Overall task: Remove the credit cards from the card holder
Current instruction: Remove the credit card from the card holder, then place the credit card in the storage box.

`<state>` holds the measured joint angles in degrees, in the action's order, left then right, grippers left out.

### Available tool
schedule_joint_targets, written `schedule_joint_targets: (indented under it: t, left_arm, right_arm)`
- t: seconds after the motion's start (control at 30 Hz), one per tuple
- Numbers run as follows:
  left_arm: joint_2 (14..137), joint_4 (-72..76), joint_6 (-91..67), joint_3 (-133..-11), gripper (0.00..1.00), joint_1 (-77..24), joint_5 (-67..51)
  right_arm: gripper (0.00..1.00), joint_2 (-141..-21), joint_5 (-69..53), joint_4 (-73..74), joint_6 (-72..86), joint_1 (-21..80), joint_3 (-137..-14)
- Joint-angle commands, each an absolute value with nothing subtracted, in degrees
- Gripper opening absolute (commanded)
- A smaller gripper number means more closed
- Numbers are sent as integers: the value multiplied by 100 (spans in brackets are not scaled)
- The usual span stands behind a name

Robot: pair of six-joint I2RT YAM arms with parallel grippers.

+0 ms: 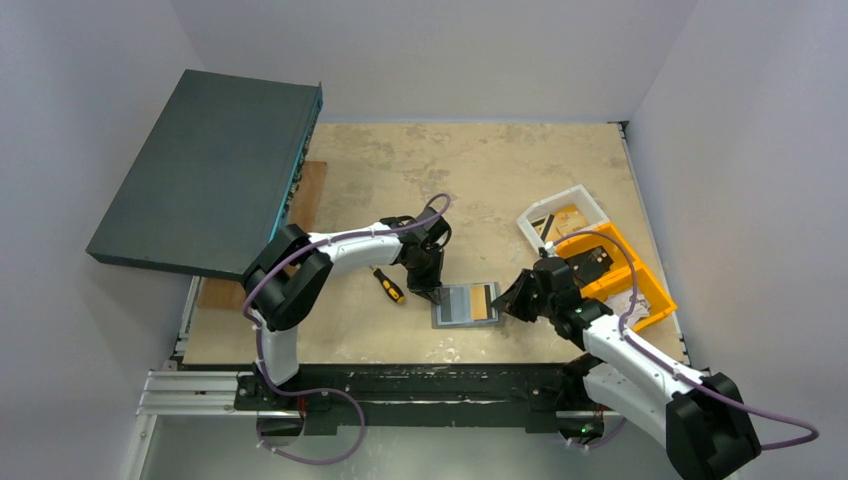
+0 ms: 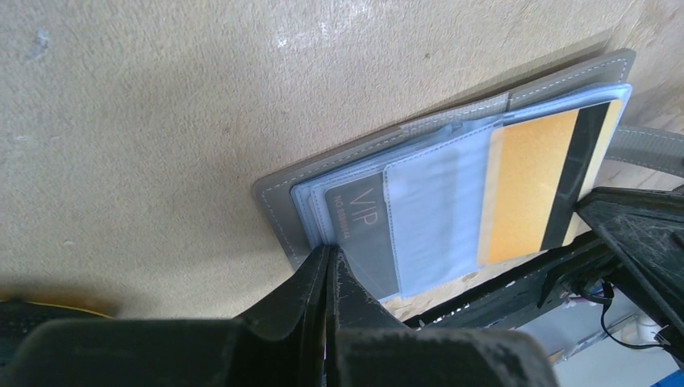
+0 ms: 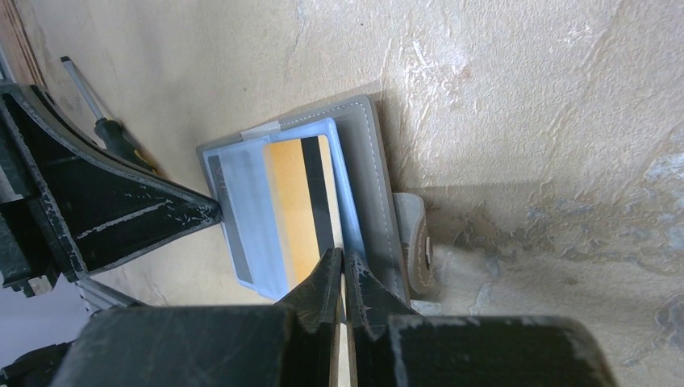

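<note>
Card holder [image 1: 466,304] lies open at lower centre; left gripper [image 2: 327,262] pinches its left edge, right gripper [image 3: 343,262] is shut beside the orange card [image 3: 294,201].

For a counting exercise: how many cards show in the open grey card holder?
2. In the flat grey bifold card holder, a dark grey VIP card lies nearest the left arm and an orange card with a black stripe nearest the right arm. More may be hidden.

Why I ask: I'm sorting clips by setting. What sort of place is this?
Probably a robotics lab test cell: bare white walls box in a worn board table, a left arm and a right arm are bolted to a rail at its near edge, and orange bins stand alongside.
</note>
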<state>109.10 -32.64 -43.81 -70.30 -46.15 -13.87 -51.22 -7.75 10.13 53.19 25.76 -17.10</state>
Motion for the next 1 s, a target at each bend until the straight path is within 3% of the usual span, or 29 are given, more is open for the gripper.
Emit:
schedule_joint_targets:
  t: [0.0, 0.43, 0.73, 0.97]
  left_arm:
    - [10836, -3650, -4079, -6971, 0, -4521, -830]
    - [10321, -3834, -3973, -7510, 0, -4540, -1222]
    - [9906, -3916, -3940, -7685, 35, -4519, -1418]
    - [9827, -3474, -4047, -7536, 52, -4444, -1977]
  right_arm:
    - [0, -4999, -576, 1373, 5143, 2547, -2099]
    - [0, -4946, -555, 1670, 5012, 2546, -2535]
    - [0, -5097, -694, 1579, 4884, 2544, -2755]
    - [0, -5181, -902, 1387, 4904, 2556, -2772]
